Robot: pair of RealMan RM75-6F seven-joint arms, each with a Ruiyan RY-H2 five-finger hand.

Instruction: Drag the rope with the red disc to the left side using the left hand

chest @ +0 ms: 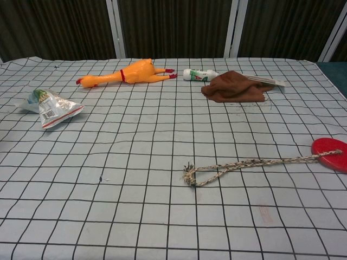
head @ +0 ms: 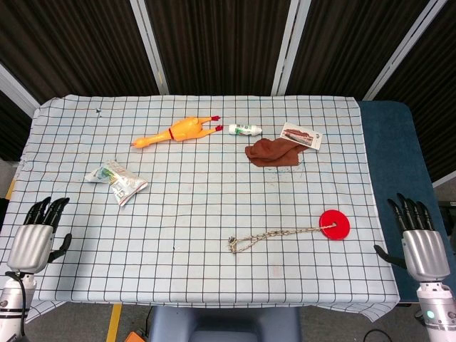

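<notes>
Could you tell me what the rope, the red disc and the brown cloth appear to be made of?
Rope: looks like braided natural fibre, matte, frayed at the looped end. Red disc: probably plastic or rubber, smooth and even in colour. Brown cloth: soft fabric, crumpled into folds.

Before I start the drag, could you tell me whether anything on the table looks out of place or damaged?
Nothing looks damaged or spilled. The rope lies flat, its red disc at the right end. The brown cloth is crumpled, partly under a card, and the snack packet is creased. Both hands rest at the table's edges, holding nothing.
</notes>
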